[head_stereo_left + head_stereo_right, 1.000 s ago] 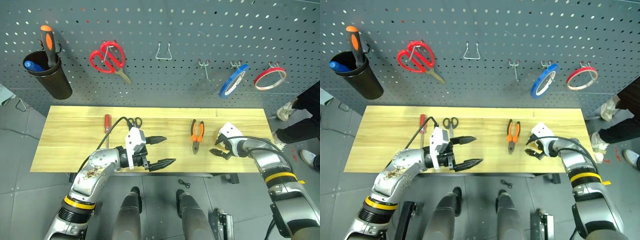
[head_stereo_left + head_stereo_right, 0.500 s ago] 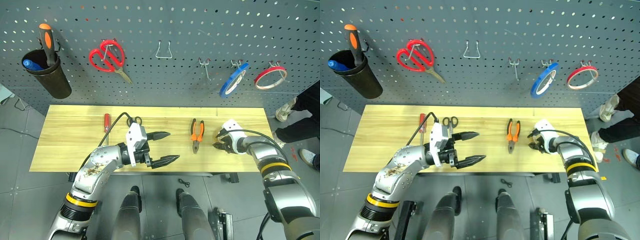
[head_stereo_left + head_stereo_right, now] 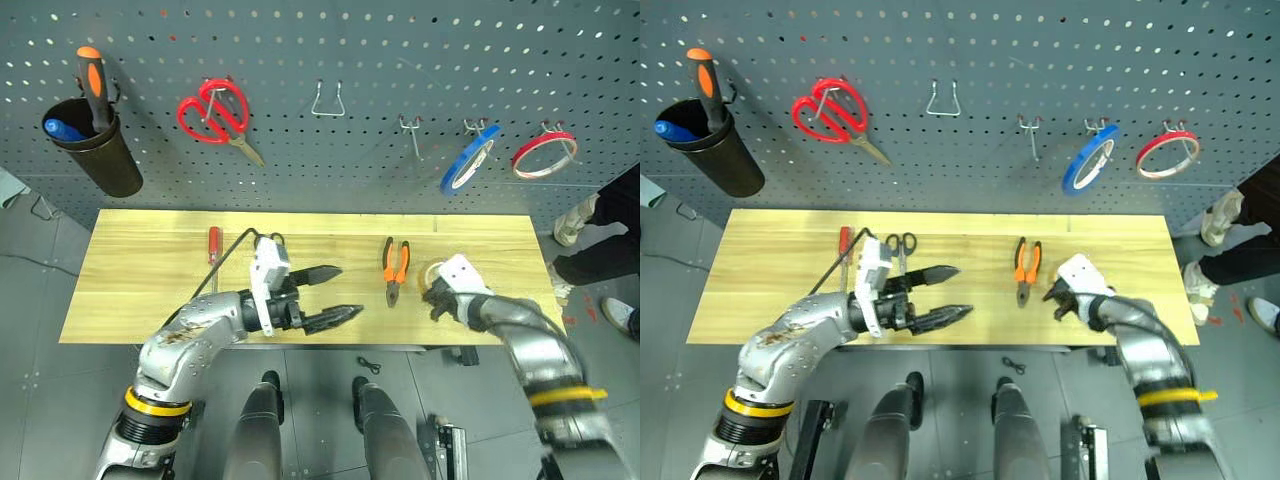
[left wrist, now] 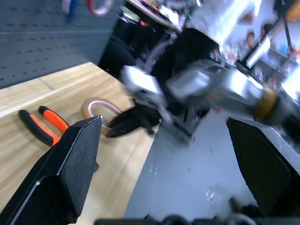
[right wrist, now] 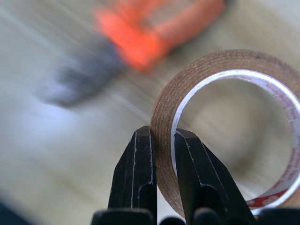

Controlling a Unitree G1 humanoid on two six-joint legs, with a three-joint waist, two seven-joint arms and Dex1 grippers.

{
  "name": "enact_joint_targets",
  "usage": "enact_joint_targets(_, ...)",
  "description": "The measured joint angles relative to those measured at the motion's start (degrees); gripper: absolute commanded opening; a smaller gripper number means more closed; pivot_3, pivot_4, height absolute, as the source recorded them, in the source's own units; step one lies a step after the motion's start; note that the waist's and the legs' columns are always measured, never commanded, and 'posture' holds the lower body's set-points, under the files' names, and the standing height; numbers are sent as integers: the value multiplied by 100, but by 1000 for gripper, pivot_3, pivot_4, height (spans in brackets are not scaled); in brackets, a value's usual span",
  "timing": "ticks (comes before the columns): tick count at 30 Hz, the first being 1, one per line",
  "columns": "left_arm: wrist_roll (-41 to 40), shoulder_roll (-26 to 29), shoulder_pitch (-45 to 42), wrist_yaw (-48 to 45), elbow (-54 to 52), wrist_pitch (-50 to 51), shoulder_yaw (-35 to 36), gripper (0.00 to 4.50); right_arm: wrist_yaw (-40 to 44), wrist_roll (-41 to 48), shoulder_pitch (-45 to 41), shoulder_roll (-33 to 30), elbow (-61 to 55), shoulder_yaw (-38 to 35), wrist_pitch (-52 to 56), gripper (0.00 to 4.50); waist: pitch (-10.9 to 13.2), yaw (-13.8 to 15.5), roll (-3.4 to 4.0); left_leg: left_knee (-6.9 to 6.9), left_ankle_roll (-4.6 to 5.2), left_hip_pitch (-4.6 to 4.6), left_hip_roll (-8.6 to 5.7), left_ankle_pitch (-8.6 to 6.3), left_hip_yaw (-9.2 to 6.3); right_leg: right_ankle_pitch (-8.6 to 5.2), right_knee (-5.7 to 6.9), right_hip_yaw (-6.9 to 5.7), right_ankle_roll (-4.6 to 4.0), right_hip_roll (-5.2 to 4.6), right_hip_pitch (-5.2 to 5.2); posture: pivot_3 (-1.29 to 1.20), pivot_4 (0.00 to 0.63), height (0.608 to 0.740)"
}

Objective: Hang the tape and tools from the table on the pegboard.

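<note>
Your right gripper [image 5: 161, 140] is clamped on the wall of the yellow tape ring [image 5: 225, 136], held above the table [image 3: 140, 290] beside the pliers [image 3: 395, 268]. The empty pegboard hook [image 3: 408, 130] lies up and ahead. The left gripper [image 3: 335, 295] stands spread, empty.

Even, bright overhead light falls on the light yellowish plank table [image 3: 150, 280] and the dark blue-grey perforated pegboard [image 3: 330, 40], casting only soft, short shadows. The head views bow slightly at their edges. The right forearm is smeared by motion. In the right wrist view the orange-and-black-handled pliers [image 5: 140, 42] blur heavily; the brownish-yellow tape ring [image 5: 225, 70] stays sharp.
</note>
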Motion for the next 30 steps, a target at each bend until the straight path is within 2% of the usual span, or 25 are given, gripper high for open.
enact_joint_targets(3,-600,-333,-6,560,-17,303,434,4500,-645,-667,490,5,-1313,64,-242,231,-33,1,-11,1,-30,0,-4,18,0,6,-7,1,5,-3,4,76,302,740)
enact_joint_targets(7,-1304,-562,151,1093,-291,561,715,4500,-1426,-1677,551,43,-1705,563,-1197,231,-81,-10,-49,0,-38,0,-4,24,0,25,-18,1,2,-3,6,89,278,740)
enact_joint_targets(12,-1926,-799,187,1635,-333,617,1099,4500,-1998,-2247,-591,207,-945,746,-1972,231,-117,3,-63,-2,-42,0,-4,50,0,57,-26,-1,-3,-2,9,101,266,740)
enact_joint_targets(16,-2212,-798,57,1806,-332,607,1315,4500,-2084,-2233,-1256,340,-297,717,-2316,231,-160,38,-79,-5,-39,0,-4,53,-10,65,-34,-11,-14,-1,22,123,252,740)
enact_joint_targets(25,-2225,-637,-104,1853,-243,559,1324,4500,-1615,-1556,-1769,439,990,689,-2629,231,-167,146,-86,-8,-38,-2,-4,54,-11,87,-46,-15,-43,-2,28,155,234,740)
enact_joint_targets(27,-2236,-608,-89,1854,-244,559,1324,4500,-1508,-1406,-1822,473,1127,631,-2599,1272,-177,150,-86,-8,-38,-2,-3,54,-13,88,-43,-18,-44,-1,28,155,234,740)
enact_joint_targets(28,-2254,-600,-79,1860,-244,558,1326,4500,-1463,-1355,-1829,491,1139,604,-2576,1497,-185,151,-84,-9,-38,-1,-3,54,-14,88,-43,-19,-44,-1,28,155,234,740)
enact_joint_targets(30,-2311,-601,-68,1889,-244,541,1328,4500,-1404,-1257,-1832,494,1191,598,-2570,2247,-213,156,-85,-9,-38,-2,-3,54,-15,88,-44,-20,-44,-1,28,156,235,740)
